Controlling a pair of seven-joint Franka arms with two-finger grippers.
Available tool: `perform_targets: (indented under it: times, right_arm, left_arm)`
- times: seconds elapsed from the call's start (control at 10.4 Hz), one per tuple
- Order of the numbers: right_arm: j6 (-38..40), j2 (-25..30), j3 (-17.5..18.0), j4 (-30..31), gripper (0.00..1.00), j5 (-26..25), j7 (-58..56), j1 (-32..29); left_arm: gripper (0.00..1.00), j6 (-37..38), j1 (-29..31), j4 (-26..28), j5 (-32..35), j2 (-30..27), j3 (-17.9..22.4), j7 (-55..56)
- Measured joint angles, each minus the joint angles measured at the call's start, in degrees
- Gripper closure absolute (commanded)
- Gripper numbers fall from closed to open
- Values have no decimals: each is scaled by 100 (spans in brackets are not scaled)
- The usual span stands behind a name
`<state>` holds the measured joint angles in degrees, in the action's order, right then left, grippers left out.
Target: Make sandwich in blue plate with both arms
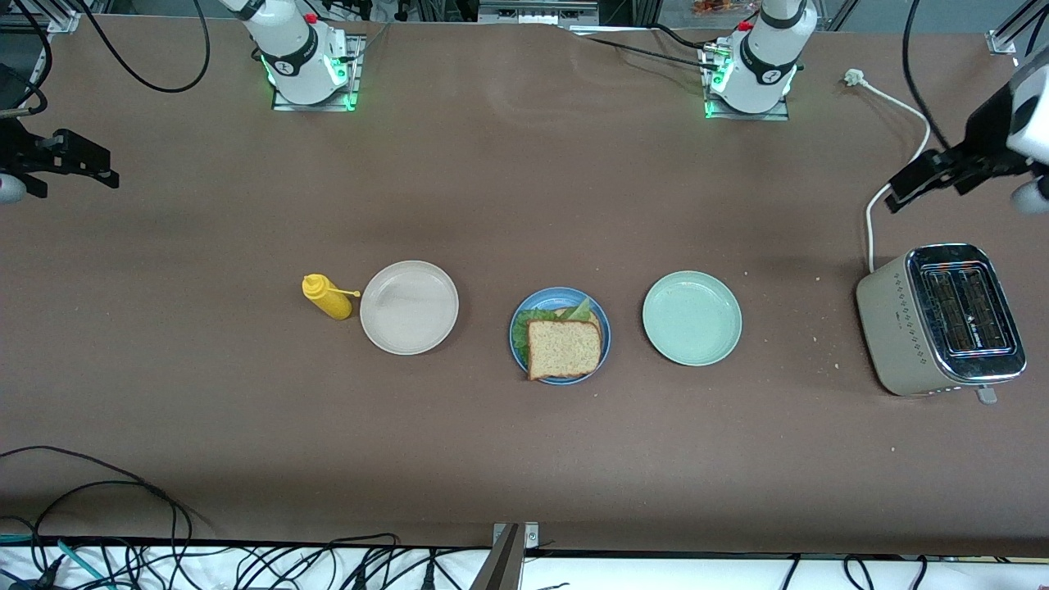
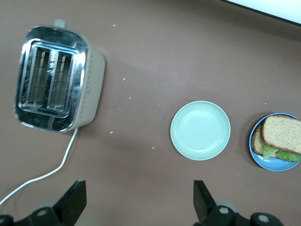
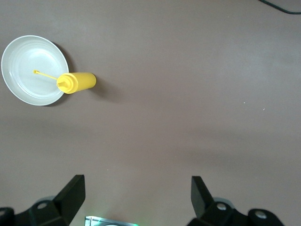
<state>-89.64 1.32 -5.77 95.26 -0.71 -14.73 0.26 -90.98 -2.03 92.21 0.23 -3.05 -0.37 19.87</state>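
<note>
Left gripper (image 2: pixel 136 202) spread wide and empty, held high over bare bench (image 1: pixel 524 459) at the left arm's end, above the toaster's cord (image 1: pixel 871 215); right gripper (image 3: pixel 136 200) likewise spread wide and empty, high over the right arm's end. Both well clear of the plates, probably because nothing is left to carry. Further in: sandwich (image 1: pixel 564 346) lying on the blue plate (image 1: pixel 517 354) mid-bench, top slice slightly askew, lettuce (image 1: pixel 524 326) frilling out from under it, so apparently finished. Flanking it, pale green plate (image 1: pixel 692 318) toward the left arm's end and beige plate (image 1: pixel 409 307) toward the right arm's end, both bare, likely the plates the parts came from. Yellow squeeze bottle (image 1: pixel 329 297) just beside the beige plate, upright. Toaster (image 1: pixel 941 319) with nothing showing in its slots. Lower bread slice almost wholly covered; both grippers cut off by the front view's edges.
</note>
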Motion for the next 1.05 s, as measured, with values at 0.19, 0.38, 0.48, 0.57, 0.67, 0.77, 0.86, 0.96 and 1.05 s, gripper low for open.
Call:
perform_targets:
  times: [0.19, 0.38, 0.48, 0.57, 0.67, 0.77, 0.86, 0.96, 1.05]
  right_arm:
    - [0, -41, -20, -106, 0, 7, 13, -1]
    - [2, -69, -56, -155, 0, 9, 13, -7]
    - [3, -76, -56, -160, 0, 9, 13, -8]
    - [3, -79, -57, -161, 0, 9, 14, -10]
    - [3, -79, -58, -161, 0, 9, 14, -11]
    - [4, -79, -58, -162, 0, 9, 14, -11]
    - [4, -79, -58, -162, 0, 10, 14, -11]
    - [5, -79, -58, -162, 0, 10, 14, -11]
    - [5, -80, -58, -162, 0, 10, 14, -11]
  left_arm:
    - [0, 355, 176, 94, 0, -282, 7, -10]
    - [0, 428, 355, 136, 4, -327, 3, -643]
    - [0, 428, 477, 159, 4, -324, 6, -1125]
    - [0, 428, 588, 181, 4, -323, 9, -1439]
    - [0, 428, 631, 194, 4, -322, 7, -1569]
    - [0, 428, 626, 195, 4, -313, -10, -1590]
    - [0, 428, 622, 195, 4, -295, -61, -1590]
    - [0, 428, 618, 195, 4, -278, -124, -1590]
    - [0, 428, 613, 195, 4, -266, -176, -1590]
